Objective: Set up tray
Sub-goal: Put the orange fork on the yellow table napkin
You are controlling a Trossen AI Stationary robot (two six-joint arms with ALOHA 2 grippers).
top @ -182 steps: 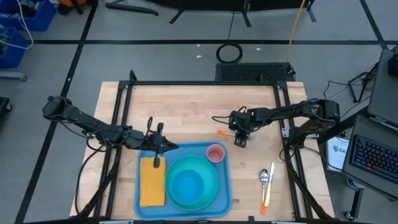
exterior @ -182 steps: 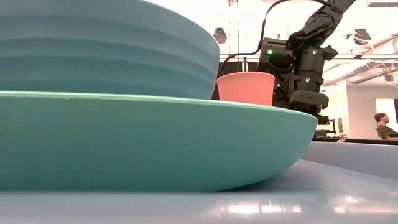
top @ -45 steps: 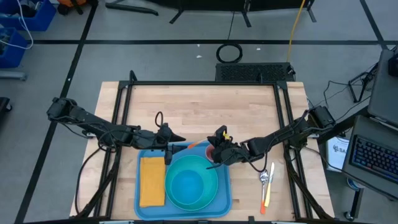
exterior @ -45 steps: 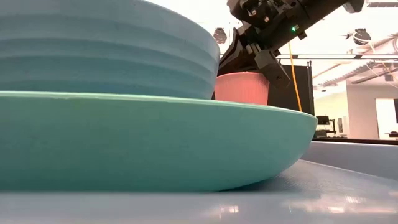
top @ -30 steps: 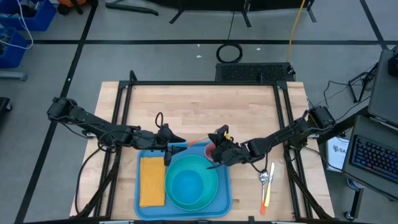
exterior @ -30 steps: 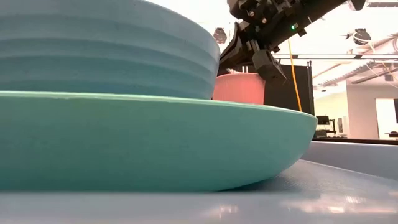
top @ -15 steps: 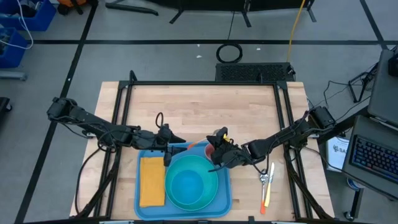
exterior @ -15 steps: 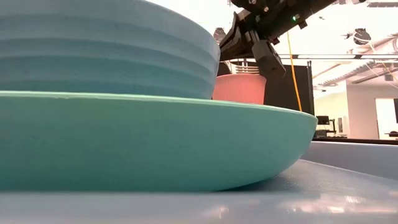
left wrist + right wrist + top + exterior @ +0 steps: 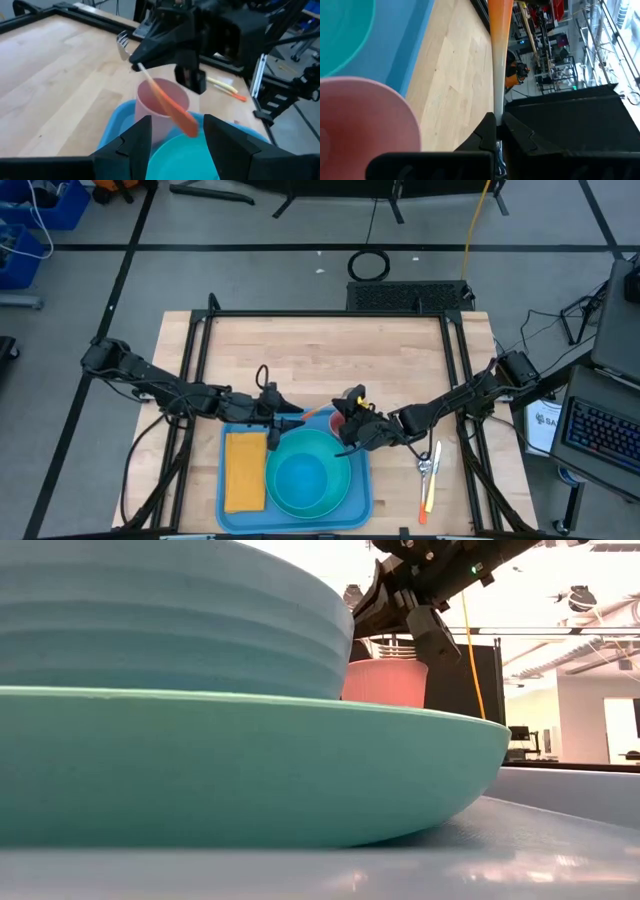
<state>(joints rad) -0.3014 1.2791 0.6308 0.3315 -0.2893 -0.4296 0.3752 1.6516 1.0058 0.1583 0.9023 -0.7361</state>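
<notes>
Fork (image 9: 161,96) with an orange handle is pinched at its metal neck by the right gripper (image 9: 352,426), whose fingers are fully shut on it; the tines point out over the wood and the handle slants above the pink cup (image 9: 161,107). The cup stands in the far right corner of the tray (image 9: 232,507), which lies at the near middle of the table (image 9: 320,355) and carries a yellow napkin (image 9: 245,471) on its left part, with a teal plate (image 9: 340,490) and a blue bowl (image 9: 300,480) beside it. The left gripper (image 9: 272,423) is held over the tray's far edge, between napkin and cup, with its fingers partly open and nothing between them.

The step in hand is judged to be the handing of the fork to the left gripper, though its intended spot cannot be told from this — the napkin seems the likeliest. For that to be done well, the fork should be kept clear of the cup's rim and the bowl's edge, held still until the left fingers have shut on its handle, and only then released. A spoon (image 9: 425,464) and a yellow-handled utensil (image 9: 432,488) lie on the wood to the tray's right — these remain to be brought in.
</notes>
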